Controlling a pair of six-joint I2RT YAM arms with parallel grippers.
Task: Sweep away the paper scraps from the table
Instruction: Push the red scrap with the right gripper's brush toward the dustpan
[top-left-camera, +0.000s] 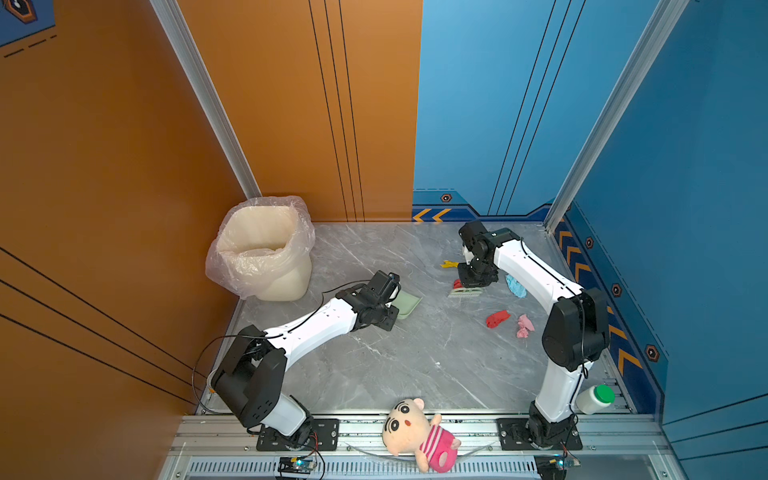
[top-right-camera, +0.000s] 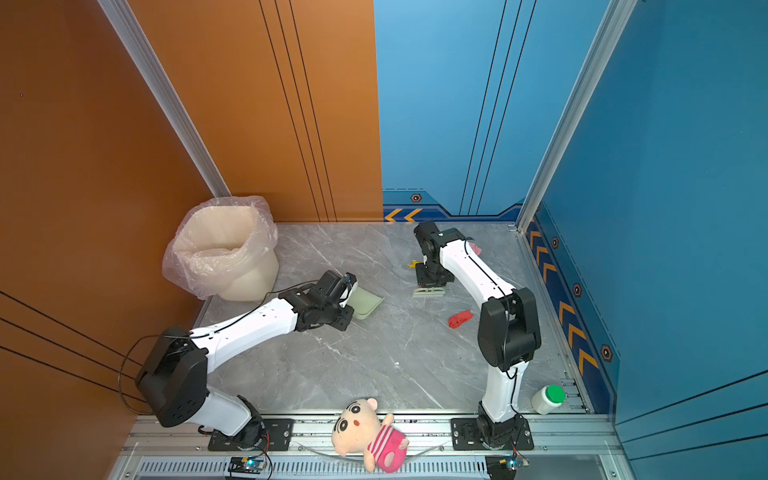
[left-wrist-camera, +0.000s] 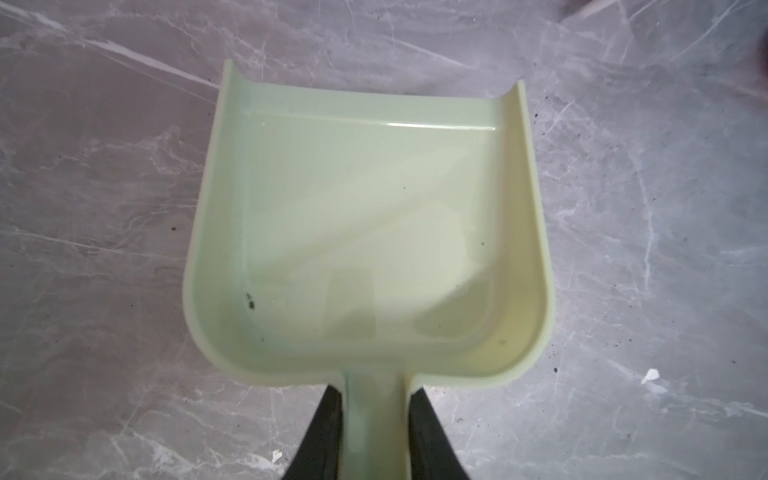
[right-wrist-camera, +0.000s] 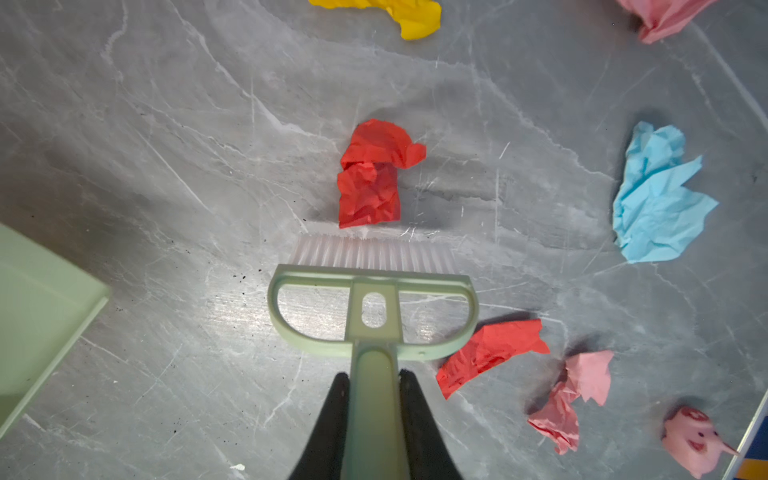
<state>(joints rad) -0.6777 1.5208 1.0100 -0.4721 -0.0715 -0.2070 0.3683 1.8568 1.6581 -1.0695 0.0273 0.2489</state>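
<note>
L gripper (left-wrist-camera: 374, 401) clenches dustpan (left-wrist-camera: 365, 216) handle, pan low as catcher; R gripper (right-wrist-camera: 374, 384) clamps brush (right-wrist-camera: 372, 286) handle, bristles on table (right-wrist-camera: 166, 124) just beside red scrap (right-wrist-camera: 372, 174), prob to sweep it panward.

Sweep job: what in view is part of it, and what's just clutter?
In the job: paper scraps, brush in right gripper, dustpan in left gripper, lined bin, table.
Lying about: plush doll, white bottle with green cap.
</note>
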